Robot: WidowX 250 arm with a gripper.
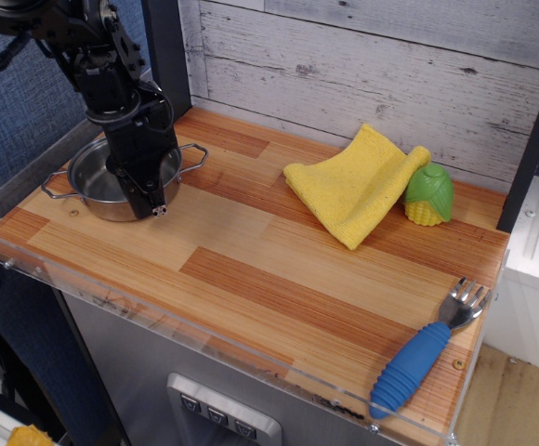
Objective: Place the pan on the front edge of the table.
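The pan [90, 182], a small shiny steel pot with two wire loop handles, sits at the far left of the wooden table [279, 279], near its left edge. My black gripper [151, 203] reaches down from above. It is closed over the pan's right-front rim, one finger inside and one outside the wall. The arm hides the right part of the pan's inside. The pan's base looks to be on or just above the wood.
A folded yellow cloth [353, 181] lies at the back middle, with a green and yellow toy corn [427, 195] beside it. A blue-handled fork [423, 358] lies at the front right corner. A clear acrylic rim [158, 311] runs along the front edge. A plank wall stands behind.
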